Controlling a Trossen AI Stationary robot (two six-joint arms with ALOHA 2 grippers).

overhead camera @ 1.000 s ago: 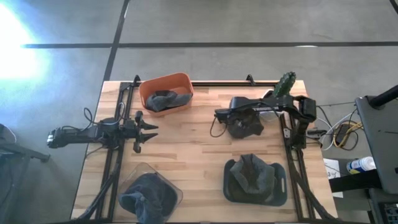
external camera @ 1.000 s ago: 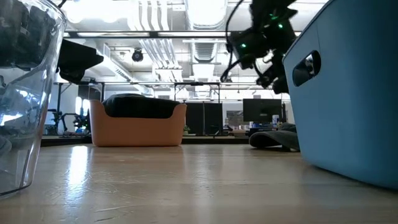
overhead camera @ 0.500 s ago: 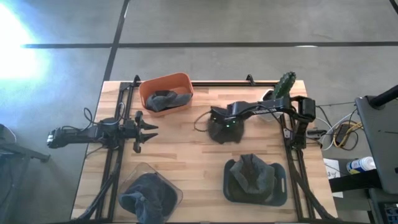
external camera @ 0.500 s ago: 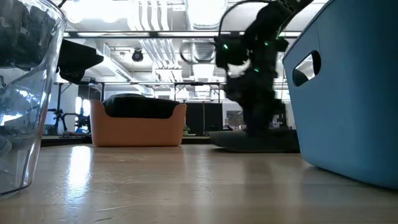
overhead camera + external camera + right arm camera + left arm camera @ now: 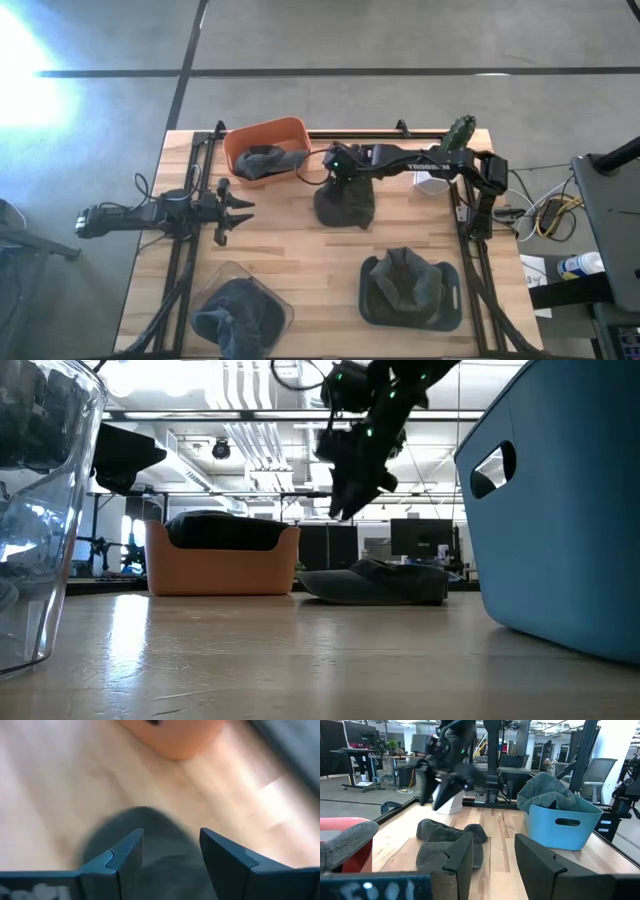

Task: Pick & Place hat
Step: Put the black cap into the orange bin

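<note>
Right claw (image 5: 338,168) spread wide above dark hat (image 5: 344,203), left claw (image 5: 240,209) wide, no legible writing

You are working in a large open robotics lab or industrial workspace, not a home. From above, the wooden table (image 5: 300,240) stands on a bare polished concrete floor (image 5: 330,35) marked with dark lines, and loose cables (image 5: 545,212) trail off beside the table's right edge. Look level across the table and you see exposed white ducts and pipes (image 5: 250,385) under a high ceiling, with strip lighting. Behind the table there are desks with monitors (image 5: 418,538), and the left wrist view shows more workstations, an office chair (image 5: 600,772), dark metal frame posts (image 5: 492,757) and a potted plant (image 5: 393,745) far back.
</note>
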